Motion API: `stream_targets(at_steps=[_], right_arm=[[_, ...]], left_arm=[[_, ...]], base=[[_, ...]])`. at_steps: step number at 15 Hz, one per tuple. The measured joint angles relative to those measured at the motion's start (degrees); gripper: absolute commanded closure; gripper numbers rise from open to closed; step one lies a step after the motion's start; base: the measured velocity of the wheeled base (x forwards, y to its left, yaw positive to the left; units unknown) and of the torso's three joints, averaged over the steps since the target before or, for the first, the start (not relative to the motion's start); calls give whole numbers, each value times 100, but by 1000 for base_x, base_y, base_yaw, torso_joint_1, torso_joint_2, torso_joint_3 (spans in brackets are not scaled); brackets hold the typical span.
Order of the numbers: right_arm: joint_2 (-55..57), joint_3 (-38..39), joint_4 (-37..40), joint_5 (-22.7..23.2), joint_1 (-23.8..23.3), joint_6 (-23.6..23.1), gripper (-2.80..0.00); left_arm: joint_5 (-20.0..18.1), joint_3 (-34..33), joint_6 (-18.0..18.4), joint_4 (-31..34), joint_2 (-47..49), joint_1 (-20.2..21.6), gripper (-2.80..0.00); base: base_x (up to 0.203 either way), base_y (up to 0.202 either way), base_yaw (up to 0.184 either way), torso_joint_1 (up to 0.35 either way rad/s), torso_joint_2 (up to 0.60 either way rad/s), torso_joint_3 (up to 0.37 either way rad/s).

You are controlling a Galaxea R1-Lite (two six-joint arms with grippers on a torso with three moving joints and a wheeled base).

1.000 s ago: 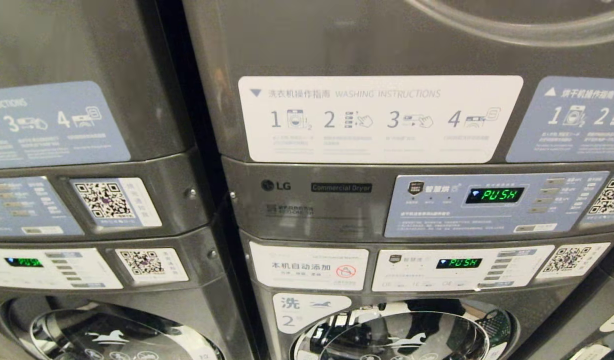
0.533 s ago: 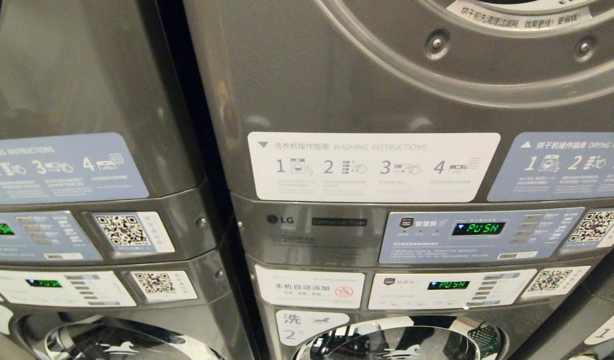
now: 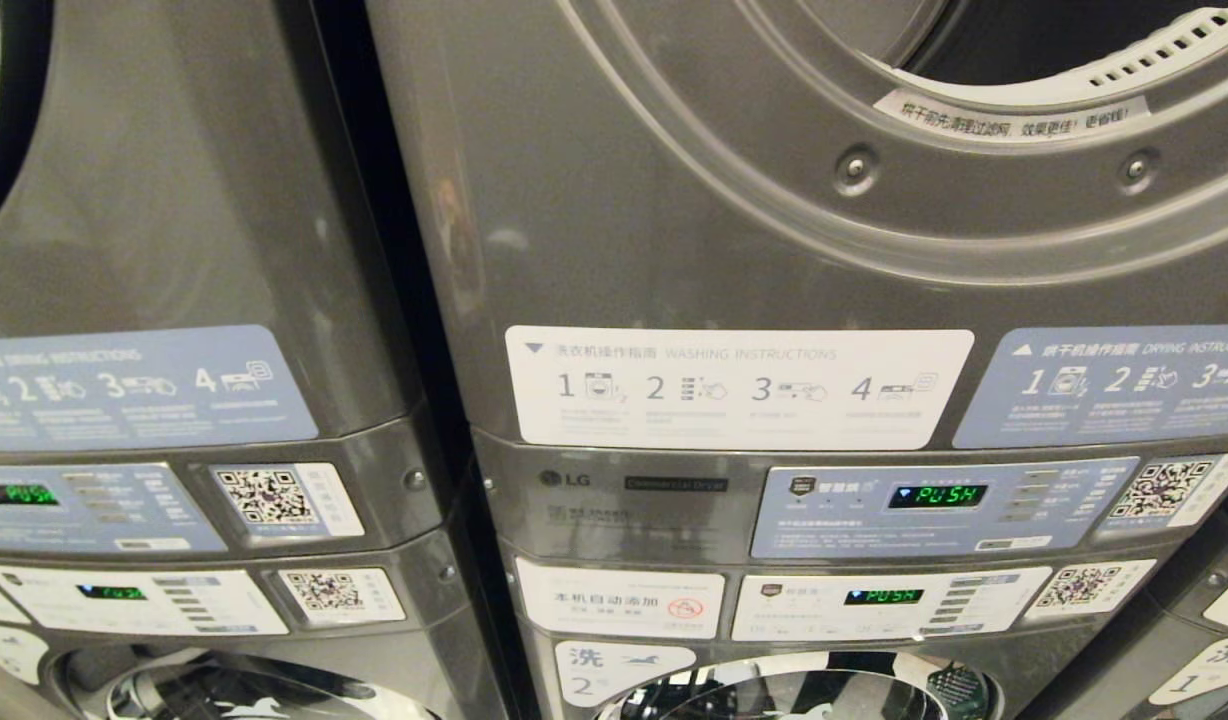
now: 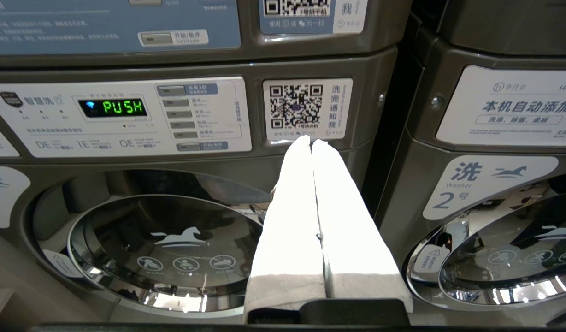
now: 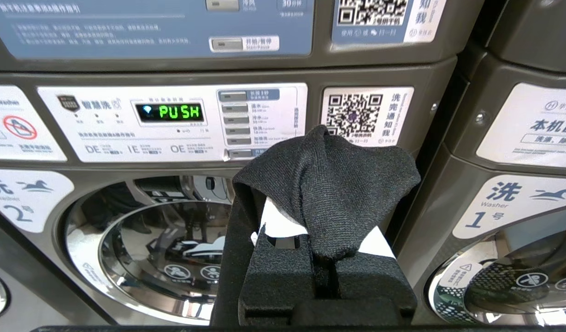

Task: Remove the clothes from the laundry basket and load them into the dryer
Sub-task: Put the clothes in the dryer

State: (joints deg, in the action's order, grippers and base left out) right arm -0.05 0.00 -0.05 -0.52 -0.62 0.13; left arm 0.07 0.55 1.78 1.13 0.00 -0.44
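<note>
Two stacked grey machines filled the head view, the nearer stack (image 3: 674, 250) carrying the dryer (image 3: 974, 150) on top, its round opening cut off by the upper edge. Below it sat the washer door (image 3: 794, 695), only its top rim showing. A dark gap separated this stack from the neighbouring stack (image 3: 174, 250). No laundry basket showed in any view.

Neither arm appeared in the head view. The right gripper (image 5: 327, 272) was clamped on a black cloth (image 5: 329, 193), which draped over its fingers and hid most of them, in front of a washer marked "2". The left gripper (image 4: 313, 147) had its white fingers (image 4: 287, 221) pressed together with nothing between them.

Labels read "LG", "Commercial Dryer", "WASHING INSTRUCTIONS" (image 3: 739, 385) and "DRYING INSTRUCTIONS". Green displays (image 3: 937, 495) read "PUSH". Smaller print was unreadable.
</note>
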Motion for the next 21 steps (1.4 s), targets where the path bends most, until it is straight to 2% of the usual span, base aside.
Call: stream_targets(at_steps=[10,21], right_arm=[[0,0,-2,0,0,-2,0],[0,0,-1,0,0,9,0]], left_arm=[[6,5,-2,-1,0,0,0],[4,7,4,-6,0,0,0]], base=[[0,0,0,146,-298,-160],[0,0,0,80,-167,-85]])
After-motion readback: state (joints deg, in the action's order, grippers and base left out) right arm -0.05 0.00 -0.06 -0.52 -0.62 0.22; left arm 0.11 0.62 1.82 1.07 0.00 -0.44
